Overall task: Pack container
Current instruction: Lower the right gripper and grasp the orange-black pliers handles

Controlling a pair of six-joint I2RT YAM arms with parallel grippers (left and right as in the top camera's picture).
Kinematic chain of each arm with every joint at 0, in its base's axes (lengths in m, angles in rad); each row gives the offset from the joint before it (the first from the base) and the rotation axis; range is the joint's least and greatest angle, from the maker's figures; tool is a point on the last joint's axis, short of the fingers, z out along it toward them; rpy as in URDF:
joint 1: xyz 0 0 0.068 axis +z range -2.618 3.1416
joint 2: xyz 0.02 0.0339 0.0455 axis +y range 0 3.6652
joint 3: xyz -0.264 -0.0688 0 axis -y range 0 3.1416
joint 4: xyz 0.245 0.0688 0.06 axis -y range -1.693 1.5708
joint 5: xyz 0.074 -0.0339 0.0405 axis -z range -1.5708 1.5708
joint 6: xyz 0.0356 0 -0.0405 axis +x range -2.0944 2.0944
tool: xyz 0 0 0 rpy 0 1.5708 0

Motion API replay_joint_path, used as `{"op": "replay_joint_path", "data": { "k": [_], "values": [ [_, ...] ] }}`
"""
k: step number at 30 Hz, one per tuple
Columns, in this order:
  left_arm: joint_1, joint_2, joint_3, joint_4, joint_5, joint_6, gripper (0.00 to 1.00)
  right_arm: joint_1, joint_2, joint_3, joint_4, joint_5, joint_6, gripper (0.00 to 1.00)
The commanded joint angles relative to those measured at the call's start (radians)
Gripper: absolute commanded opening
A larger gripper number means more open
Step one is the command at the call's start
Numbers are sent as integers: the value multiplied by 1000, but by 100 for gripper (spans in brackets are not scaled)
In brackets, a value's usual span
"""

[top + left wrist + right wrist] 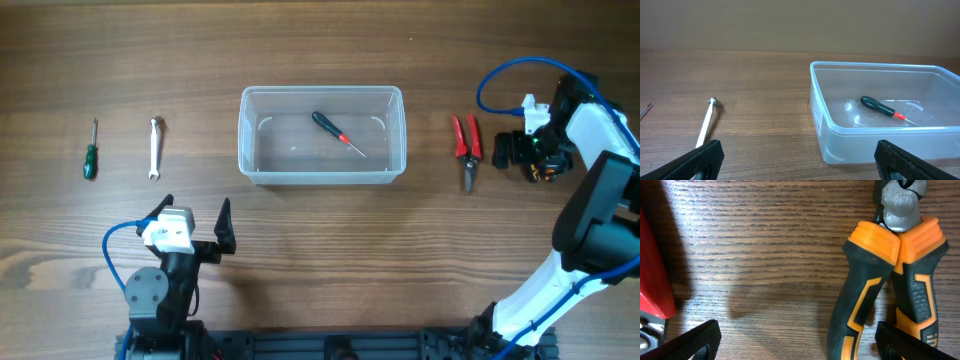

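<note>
White right arm (600, 130) poises spread end effector (797, 342) over pliers (875, 280).

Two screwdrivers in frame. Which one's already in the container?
The black-handled screwdriver with the red collar, lying inside the container. The green-handled screwdriver lies outside it, left of the wrench.

We see a table (320, 250) of brown wood, its fine grain plain to see and its sheen low. The container (290, 150) is clear, translucent plastic, smooth and glossy, with bright glints on its walls. The black-handled screwdriver (335, 128) has a dark, glossy grip, a red plastic collar and a thin metal shaft. The wrench (155, 148) is bright, polished metal. The green screwdriver (90, 162) has a glossy green handle. The red pliers (467, 152) have smooth red grips. The orange-and-black pliers (890, 295) carry matt, rubbery-looking grips and a dull grey metal head.
</note>
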Motion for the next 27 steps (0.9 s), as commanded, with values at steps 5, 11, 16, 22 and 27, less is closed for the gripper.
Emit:
{"op": "replay_joint_path", "data": {
  "k": [5, 11, 16, 22, 27],
  "values": [
    [-6, -5, -9, 6, 9, 16, 100, -2, 15, 8, 2, -23, -17, 100],
    [-6, -5, -9, 6, 9, 16, 100, -2, 15, 8, 3, -19, -20, 100],
    [-6, -5, -9, 6, 9, 16, 100, -2, 35, 8, 1, -16, -19, 100],
    [-6, -5, -9, 6, 9, 16, 100, -2, 61, 8, -1, -15, -19, 100],
    [-6, -5, -9, 6, 9, 16, 100, -2, 61, 8, -2, -11, -19, 99]
  ]
}}
